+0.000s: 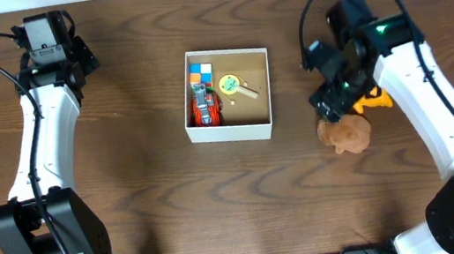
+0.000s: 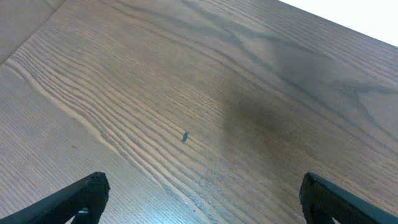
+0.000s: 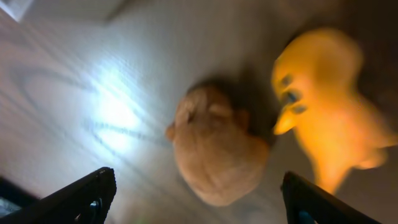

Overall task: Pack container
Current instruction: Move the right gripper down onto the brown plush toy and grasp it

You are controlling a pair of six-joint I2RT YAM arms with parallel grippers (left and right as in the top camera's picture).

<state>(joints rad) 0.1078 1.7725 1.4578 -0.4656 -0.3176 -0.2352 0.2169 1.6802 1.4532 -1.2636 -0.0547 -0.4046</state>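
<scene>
1. Locating the target: the container (image 1: 229, 131) sits at the centre of the table (image 1: 148, 200). Three items already lie inside it: a multicoloured cube (image 1: 199, 75), a red toy (image 1: 205, 109) and a round yellow piece with a handle (image 1: 232, 83).
2. Loose items: a brown plush toy (image 1: 346, 134) and a yellow toy (image 1: 375, 102) lie outside the container, just beside each other on the right arm's side.
3. Right gripper (image 3: 199, 202): jaws spread wide and holding nothing. In the wrist view the brown plush toy lies between the two fingertips. The yellow toy is offset toward one finger, close to the plush. The wrist view is blurred, so the gap between fingers and plush cannot be judged.
4. Left gripper (image 2: 199, 199): jaws wide apart, nothing held, only bare wood beneath. It stands at the far left corner, well apart from both loose toys.
5. Governing relation: the right arm is clearly the nearer one. The plush is rounded, with no marked long axis, so jaw orientation is probably not critical. The close yellow toy is the likely interference.
6. Transfer direction: from the right gripper, the container lies toward the table centre, with bare table between.
</scene>
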